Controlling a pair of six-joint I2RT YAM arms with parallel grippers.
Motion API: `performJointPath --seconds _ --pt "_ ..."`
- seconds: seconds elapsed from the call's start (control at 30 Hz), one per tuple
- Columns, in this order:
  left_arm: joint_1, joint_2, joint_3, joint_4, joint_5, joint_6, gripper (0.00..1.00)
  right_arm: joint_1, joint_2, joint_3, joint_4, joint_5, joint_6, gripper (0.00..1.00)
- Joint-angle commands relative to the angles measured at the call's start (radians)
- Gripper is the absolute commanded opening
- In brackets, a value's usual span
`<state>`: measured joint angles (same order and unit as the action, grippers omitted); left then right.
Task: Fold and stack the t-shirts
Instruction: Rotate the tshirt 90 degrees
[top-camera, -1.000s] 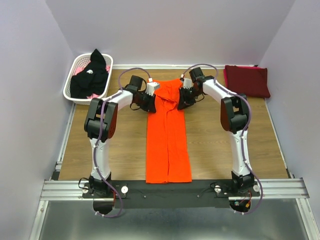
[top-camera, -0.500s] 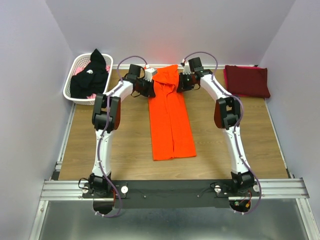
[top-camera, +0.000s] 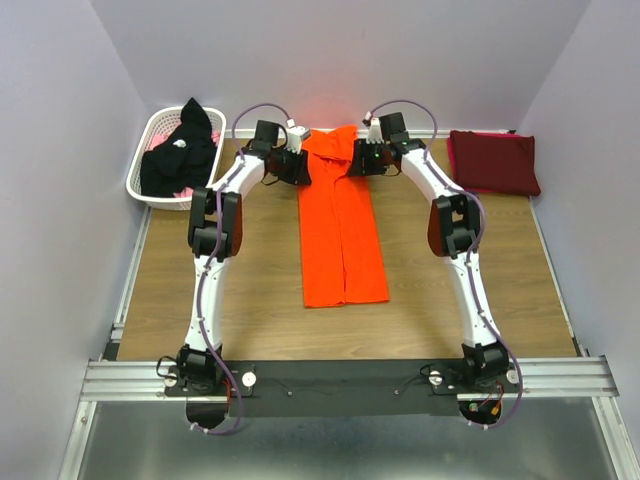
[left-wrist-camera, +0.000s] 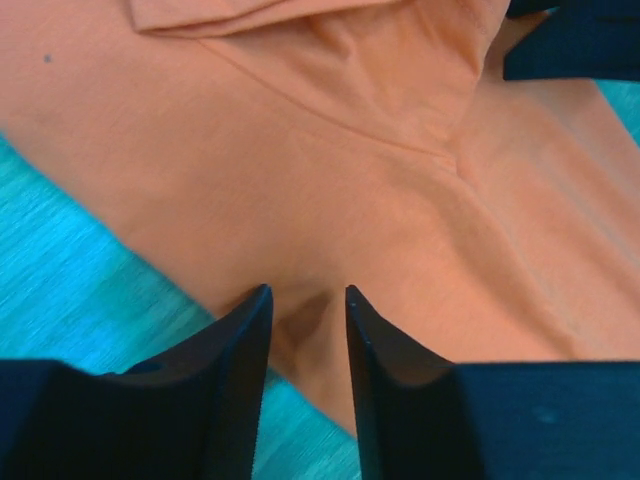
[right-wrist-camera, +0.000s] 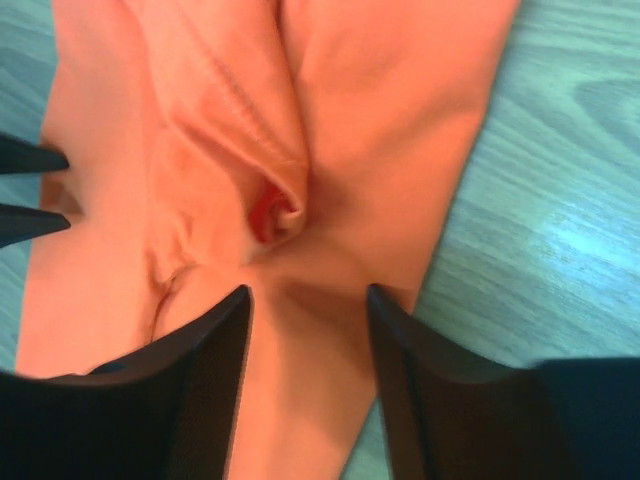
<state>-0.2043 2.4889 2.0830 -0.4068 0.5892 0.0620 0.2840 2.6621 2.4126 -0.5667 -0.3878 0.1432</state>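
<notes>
Jaws of the left gripper (left-wrist-camera: 307, 330) and right gripper (right-wrist-camera: 308, 330) each open over a puckered fold of the soft orange shirt (top-camera: 340, 230), seams plain up close; only the overhead view shows its long narrow strip on the wooden table (top-camera: 250, 285).

- A white slotted plastic basket (top-camera: 137, 172) sits at the table's far left corner, close to the walls.
- Pale lilac walls (top-camera: 400, 60) enclose the wooden table (top-camera: 250, 290); a metal rail (top-camera: 560, 372) runs along its near edge.
</notes>
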Motion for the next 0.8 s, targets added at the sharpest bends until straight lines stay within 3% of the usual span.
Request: performJointPath --seconds 0.0,0.07,0.13,0.17,0.2,0.27,0.37,0.53,0.6,0.63,0.67,0.73,0.77 --pt "0.013 -0.086 0.014 -0.030 0.030 0.044 0.49 -0.009 -0.053 -0.035 -0.027 0.003 -0.040 0.62" --pt "0.013 -0.175 0.015 -0.029 0.038 0.083 0.56 -0.009 -0.140 -0.043 -0.019 -0.003 -0.089 0.68" --pt "0.013 -0.243 0.015 -0.030 0.041 0.117 0.71 -0.009 -0.215 -0.070 -0.002 0.001 -0.175 0.73" --pt "0.011 -0.315 0.003 -0.030 0.041 0.158 0.90 -0.009 -0.287 -0.108 0.016 0.004 -0.195 0.78" --pt "0.011 -0.352 -0.006 -0.027 0.035 0.174 0.97 -0.009 -0.318 -0.122 0.016 0.010 -0.214 0.84" --pt "0.013 -0.457 -0.029 -0.029 0.028 0.217 0.97 -0.009 -0.382 -0.144 0.021 0.001 -0.263 1.00" --pt "0.011 -0.571 -0.115 -0.017 0.024 0.288 0.97 -0.009 -0.500 -0.174 0.025 -0.045 -0.316 1.00" --pt "0.011 -0.849 -0.403 0.150 0.115 0.361 0.97 -0.009 -0.641 -0.294 0.025 -0.071 -0.358 1.00" --pt "0.011 -0.939 -0.533 0.256 0.126 0.317 0.97 -0.009 -0.703 -0.367 0.016 -0.104 -0.444 1.00" --pt "0.011 -0.978 -0.569 0.267 0.145 0.350 0.97 -0.009 -0.782 -0.483 0.014 -0.162 -0.534 1.00" --pt "0.011 -0.987 -0.595 0.264 0.176 0.404 0.97 -0.006 -0.819 -0.535 0.010 -0.204 -0.580 1.00" --pt "0.013 -0.998 -0.601 0.050 0.239 0.551 0.97 0.006 -0.904 -0.653 -0.010 -0.255 -0.663 1.00" --pt "0.005 -1.004 -0.615 -0.037 0.312 0.726 0.97 0.018 -0.980 -0.763 -0.027 -0.269 -0.750 1.00"
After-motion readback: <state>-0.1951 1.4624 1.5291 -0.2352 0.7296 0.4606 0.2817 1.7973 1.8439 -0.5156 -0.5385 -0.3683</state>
